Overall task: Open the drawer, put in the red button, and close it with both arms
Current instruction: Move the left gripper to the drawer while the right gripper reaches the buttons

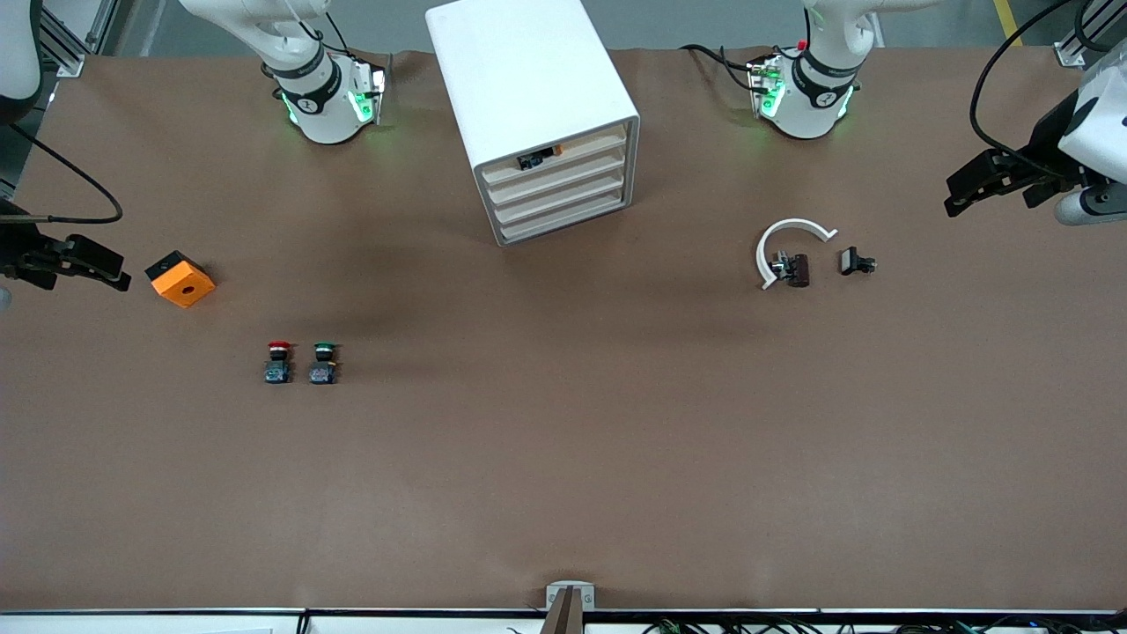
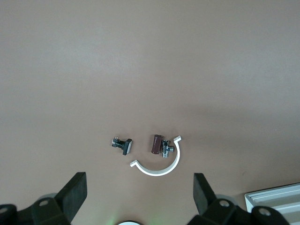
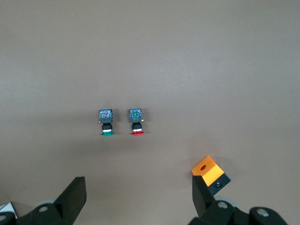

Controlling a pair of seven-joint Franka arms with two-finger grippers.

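Observation:
The white cabinet [image 1: 537,97] stands at the table's back middle, its drawers facing the front camera. The drawer [image 1: 556,180], second from the top, is shut. The red button [image 1: 278,362] stands on the table beside the green-capped one [image 1: 323,362], toward the right arm's end; it also shows in the right wrist view [image 3: 137,122]. My right gripper [image 1: 121,271] is open and empty, up over the table edge by an orange block [image 1: 180,278]. My left gripper [image 1: 951,199] is open and empty over the left arm's end of the table. Both also show open in their wrist views, the left gripper [image 2: 139,197] and the right gripper [image 3: 139,197].
The top drawer shows a black-and-orange part [image 1: 539,158]. A white C-shaped ring [image 1: 790,239], a brown-and-metal part [image 1: 792,269] and a small black part [image 1: 855,261] lie toward the left arm's end. The green-capped button [image 3: 106,122] and orange block [image 3: 209,173] show in the right wrist view.

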